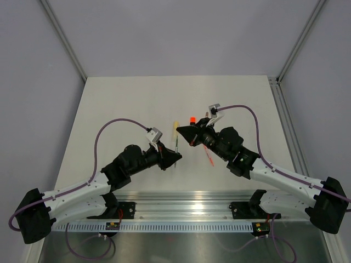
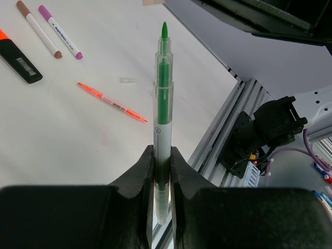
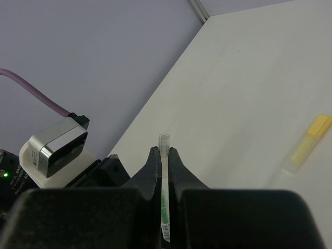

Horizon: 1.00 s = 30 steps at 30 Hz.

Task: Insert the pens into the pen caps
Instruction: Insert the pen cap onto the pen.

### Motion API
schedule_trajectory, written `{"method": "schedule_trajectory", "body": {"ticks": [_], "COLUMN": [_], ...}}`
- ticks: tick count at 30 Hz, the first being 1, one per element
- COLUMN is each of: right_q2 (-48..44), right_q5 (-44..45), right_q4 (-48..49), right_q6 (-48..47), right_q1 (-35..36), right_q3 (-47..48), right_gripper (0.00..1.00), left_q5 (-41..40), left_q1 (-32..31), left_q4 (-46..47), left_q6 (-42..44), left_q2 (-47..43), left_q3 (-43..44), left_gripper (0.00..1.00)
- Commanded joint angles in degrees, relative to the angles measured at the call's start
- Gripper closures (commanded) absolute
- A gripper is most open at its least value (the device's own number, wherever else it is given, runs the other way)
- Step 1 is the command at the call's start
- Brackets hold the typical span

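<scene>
Pen first: green pen (image 2: 163, 98) sits clamped in the left claw (image 2: 162, 155), barrel running straight out between the fingers, green tip aimed away from the claw toward the counter's (image 1: 109, 109) far edge. Right claw (image 3: 164, 153) pinches a clear cap (image 3: 164, 141), its end poking just past the fingertips. Both claws hang close together over mid-counter; pale yellow highlighter (image 3: 306, 145) lies flat nearby.

Tally, all views.
Thin pens x4: green-tip pen (image 2: 163, 88) x1, orange-red pen (image 2: 111, 102) x1, white pen w/ brown end (image 2: 37, 28) x1, white pen w/ purple end (image 2: 58, 31) x1.
Highlighters x2: black highlighter (image 2: 18, 59), pale yellow highlighter (image 3: 307, 143).
Clear caps x2: loose cap (image 2: 127, 80), held cap (image 3: 164, 139).
Robot arms x2: left arm (image 1: 82, 189), right arm (image 1: 279, 175).
</scene>
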Motion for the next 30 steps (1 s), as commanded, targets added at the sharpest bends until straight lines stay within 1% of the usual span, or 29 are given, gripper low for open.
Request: {"method": "schedule_trajectory", "body": {"ticks": [1, 13, 30], "right_q2": [-1.2, -2.8, -1.4], "right_q5": [1.1, 0.0, -0.2], "right_q4": [0.6, 0.3, -1.1], "right_q6": [-1.1, -1.6, -1.8], "right_q1": [0.7, 1.1, 1.9], "right_q3": [0.9, -0.2, -0.8], "right_gripper": [1.0, 1.0, 1.0], "left_q5": [0.0, 1.2, 0.7], "left_q1": [-0.2, -0.2, -0.2], "left_q4": [4.5, 5.3, 5.2], "left_q6": [0.8, 0.3, 0.4], "left_q2": [-0.5, 0.5, 0.0], "left_q3": [0.8, 1.1, 1.0], "left_gripper": [1.0, 1.0, 1.0]}}
